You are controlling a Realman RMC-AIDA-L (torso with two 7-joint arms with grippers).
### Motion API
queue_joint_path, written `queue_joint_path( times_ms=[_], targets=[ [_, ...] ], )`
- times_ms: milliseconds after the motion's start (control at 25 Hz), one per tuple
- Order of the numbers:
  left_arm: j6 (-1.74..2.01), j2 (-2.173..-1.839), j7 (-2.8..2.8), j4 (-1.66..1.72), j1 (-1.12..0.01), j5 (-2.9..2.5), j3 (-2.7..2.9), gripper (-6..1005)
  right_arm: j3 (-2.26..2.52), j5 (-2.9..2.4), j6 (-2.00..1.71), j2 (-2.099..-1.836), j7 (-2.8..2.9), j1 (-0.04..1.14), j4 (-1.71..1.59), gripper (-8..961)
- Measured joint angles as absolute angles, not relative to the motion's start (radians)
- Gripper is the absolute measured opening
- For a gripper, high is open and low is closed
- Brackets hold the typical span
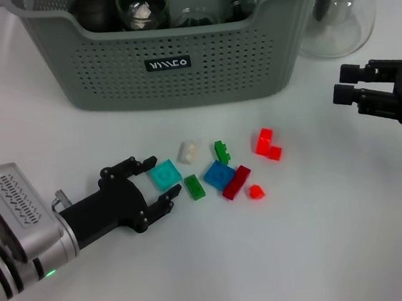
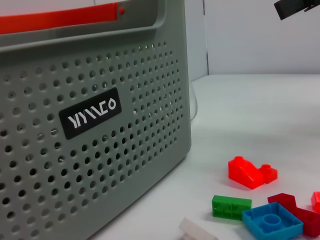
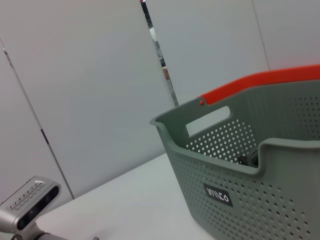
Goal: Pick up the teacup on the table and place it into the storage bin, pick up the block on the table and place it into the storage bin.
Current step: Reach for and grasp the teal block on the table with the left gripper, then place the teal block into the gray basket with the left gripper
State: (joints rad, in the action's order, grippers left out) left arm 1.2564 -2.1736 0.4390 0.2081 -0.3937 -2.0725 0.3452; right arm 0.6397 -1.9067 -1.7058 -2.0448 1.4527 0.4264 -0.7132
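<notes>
We see the left tool (image 1: 156, 187) low over the white surface (image 1: 327, 252), its black fingers spread open on either side of the teal block (image 1: 165, 174); whether a fingertip touches the block we cannot tell. The block lies flat at the left end of a loose scatter of bricks: a white brick (image 1: 188, 151), a small green brick (image 1: 195, 187), a blue square brick (image 1: 219, 174), a dark red brick (image 1: 237, 182) touching the blue one, a second green brick (image 1: 221, 151), a bright red brick (image 1: 266, 144) and a small red piece (image 1: 256, 192).

The storage bin (image 1: 177, 59) stands behind the scatter, well apart from the teal block, its black label (image 1: 168, 63) facing us. Inside it we make out dark and clear glass vessels, possibly including the teacup, but they are too crowded to name. In the left wrist view the bin wall (image 2: 90, 145) fills most of the picture.

The right tool (image 1: 349, 84) hangs above the surface at the right, open and holding nothing, just in front of the clear glass pitcher (image 1: 338, 14) that stands beside the bin.
</notes>
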Motion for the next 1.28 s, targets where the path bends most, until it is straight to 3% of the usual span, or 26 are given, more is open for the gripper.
queue_joint_path(
  times_ms=[960,1280],
  targets=[
    [1.308,-2.173,0.468,0.242,-0.389,-2.075,0.336,440,0.639,-1.907,-1.706,-2.044,1.466,0.431,-0.713,488],
    [1.894,-2.113,0.897,0.496,-0.364,-2.071,0.306,416,0.641,-1.907,-1.707,-2.041,1.469,0.435,-0.713,488]
  ],
)
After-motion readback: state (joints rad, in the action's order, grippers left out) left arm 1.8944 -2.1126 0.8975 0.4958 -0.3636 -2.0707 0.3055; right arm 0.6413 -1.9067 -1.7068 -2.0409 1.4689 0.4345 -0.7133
